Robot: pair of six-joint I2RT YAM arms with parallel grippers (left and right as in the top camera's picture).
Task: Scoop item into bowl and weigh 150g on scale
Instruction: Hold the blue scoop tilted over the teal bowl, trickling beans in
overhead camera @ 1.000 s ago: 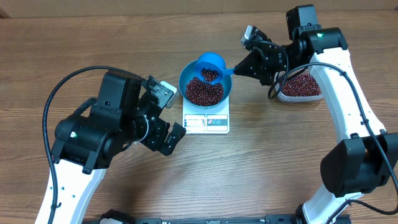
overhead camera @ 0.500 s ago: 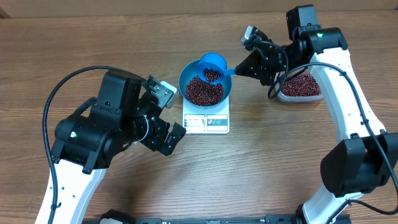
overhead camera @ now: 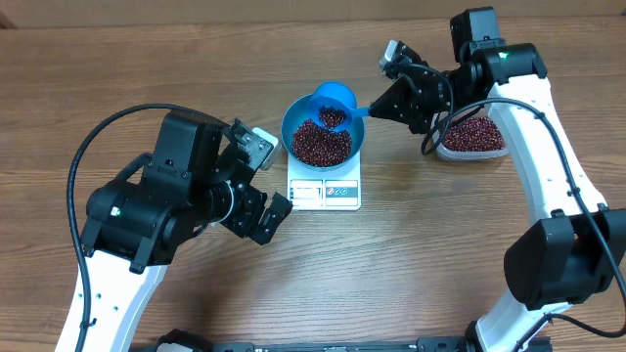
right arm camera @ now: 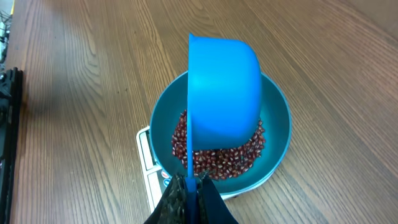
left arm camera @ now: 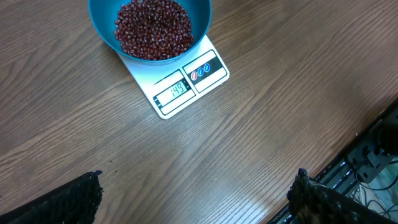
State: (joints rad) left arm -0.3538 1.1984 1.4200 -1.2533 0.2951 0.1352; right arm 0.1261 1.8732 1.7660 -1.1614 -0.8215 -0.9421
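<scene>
On the wooden table (overhead camera: 421, 254) nothing has moved: right claw (overhead camera: 376, 106) pinches the blue plastic scoop (overhead camera: 331, 96) over the round blue bowl (overhead camera: 290, 127), left claw (left arm camera: 193, 205) spread, so filling seems still under way.

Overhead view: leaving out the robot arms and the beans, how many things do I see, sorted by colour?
Blue: 2 (bowl, scoop)
White: 1 (scale)
Clear: 1 (tub)
Total: 4

Left jaws wide apart — right jaws clamped
</scene>
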